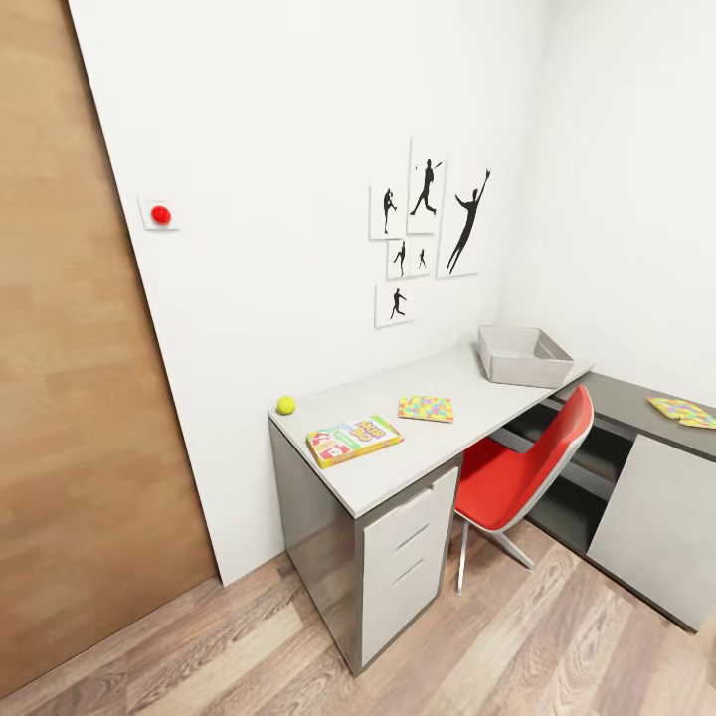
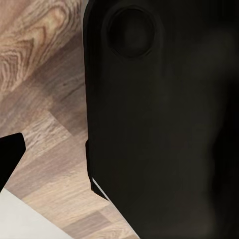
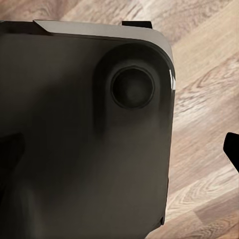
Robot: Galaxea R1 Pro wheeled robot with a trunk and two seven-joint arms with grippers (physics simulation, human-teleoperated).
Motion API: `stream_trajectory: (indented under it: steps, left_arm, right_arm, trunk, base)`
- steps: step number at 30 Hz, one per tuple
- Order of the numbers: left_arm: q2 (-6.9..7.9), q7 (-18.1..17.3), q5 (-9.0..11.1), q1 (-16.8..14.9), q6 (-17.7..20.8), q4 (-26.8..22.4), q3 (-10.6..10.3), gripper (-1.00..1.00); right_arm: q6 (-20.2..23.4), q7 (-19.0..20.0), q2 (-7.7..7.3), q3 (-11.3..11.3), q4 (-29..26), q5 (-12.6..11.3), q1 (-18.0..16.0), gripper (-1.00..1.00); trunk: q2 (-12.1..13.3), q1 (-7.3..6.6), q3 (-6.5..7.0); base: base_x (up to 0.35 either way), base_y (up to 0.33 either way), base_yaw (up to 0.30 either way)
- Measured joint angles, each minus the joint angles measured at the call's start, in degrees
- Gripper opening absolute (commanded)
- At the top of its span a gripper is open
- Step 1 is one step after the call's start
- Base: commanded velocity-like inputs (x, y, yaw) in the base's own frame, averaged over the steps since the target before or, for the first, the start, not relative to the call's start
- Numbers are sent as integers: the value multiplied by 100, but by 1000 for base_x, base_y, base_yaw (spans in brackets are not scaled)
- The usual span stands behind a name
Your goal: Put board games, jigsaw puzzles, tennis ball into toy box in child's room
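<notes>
4 toys are lying on the worktop (image 1: 438, 443) in the head view. The tennis ball (image 1: 285, 405) is sitting at the near corner of the pale grey top, close to the white wall (image 1: 278, 249). The board game (image 1: 354, 440), a flat box printed in yellow, green and red, is lying just beside the ball, toward the front edge. 1 jigsaw puzzle (image 1: 426, 409) is lying flat farther along the top, apart from the game box. The second jigsaw puzzle (image 1: 682, 411) is lying on the lower dark grey wing (image 1: 626, 398), well apart from the other toys. The toy box (image 1: 524, 356), a light grey bin with flared walls, is standing at the far end of the pale top, near the room corner. A red chair (image 1: 527, 467) is standing tucked against the worktop, between the white drawers (image 1: 408, 562) and the wing. Black silhouette pictures (image 1: 428, 234) are hanging on the wall above the top, and a red button (image 1: 160, 214) is showing beside the wooden door (image 1: 80, 398).

Both wrist views are showing a dark robot body panel (image 2: 164, 129) over the wood-plank floor (image 3: 209, 104). The state of the left pincer and of the right pincer cannot be told from these views.
</notes>
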Motion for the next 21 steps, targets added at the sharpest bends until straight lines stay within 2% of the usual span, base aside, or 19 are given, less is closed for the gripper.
stream_trajectory:
  steps: [21]
  left_arm:
    - [0, 0, 0, 0, 0, 0, 0, 100]
  right_arm:
    - [0, 0, 0, 0, 0, 0, 0, 100]
  trunk:
    - [0, 0, 0]
  base:
    - [0, 0, 0]
